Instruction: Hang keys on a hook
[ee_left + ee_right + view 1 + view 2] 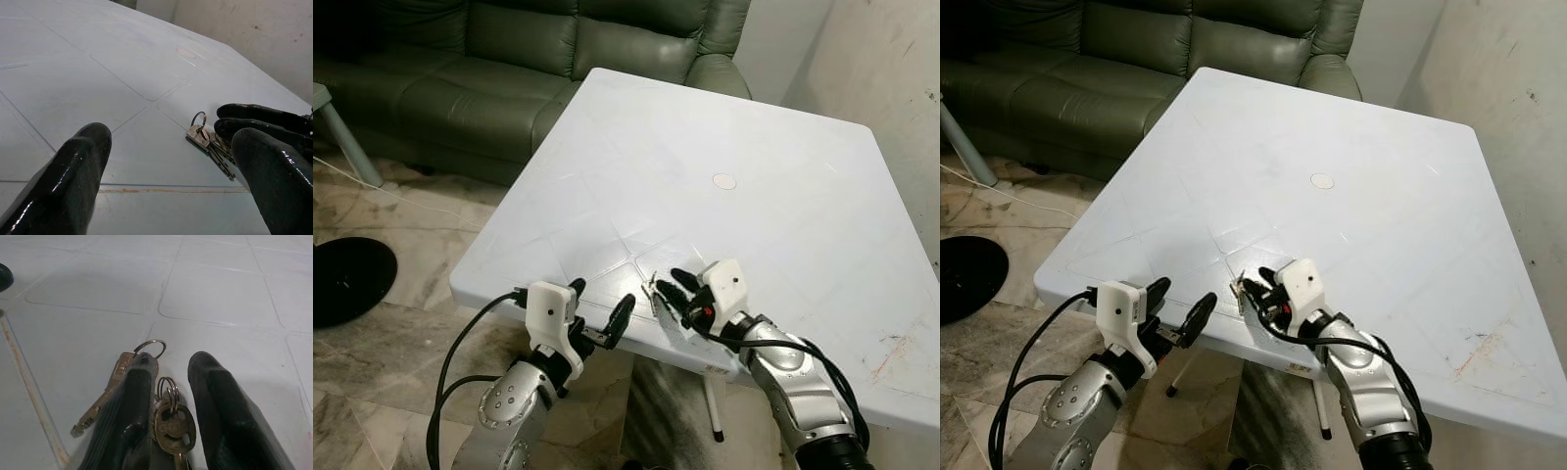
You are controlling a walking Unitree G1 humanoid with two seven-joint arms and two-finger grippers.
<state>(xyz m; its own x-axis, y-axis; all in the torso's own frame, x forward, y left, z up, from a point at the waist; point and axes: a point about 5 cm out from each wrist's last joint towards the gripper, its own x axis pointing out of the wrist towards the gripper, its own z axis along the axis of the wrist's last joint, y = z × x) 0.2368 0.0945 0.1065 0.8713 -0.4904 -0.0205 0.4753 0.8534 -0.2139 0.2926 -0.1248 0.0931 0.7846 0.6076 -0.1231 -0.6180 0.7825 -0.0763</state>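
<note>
White plastic table [773,147] carries the keys [653,293] near its front edge, lying flat on the surface. Reaching up from below with its forearm angled toward the tabletop, the right gripper [674,292] is set down over the bunch; its two black fingers [220,406] are parted slightly, with a brass key and small rings lying between them and a silver key and ring poking out beside one finger, not clamped. Just left of it, the left gripper [599,311] hovers at the table's edge, its fingers spread wide apart and holding nothing. A dark green sofa [509,59] stands behind the table.
</note>
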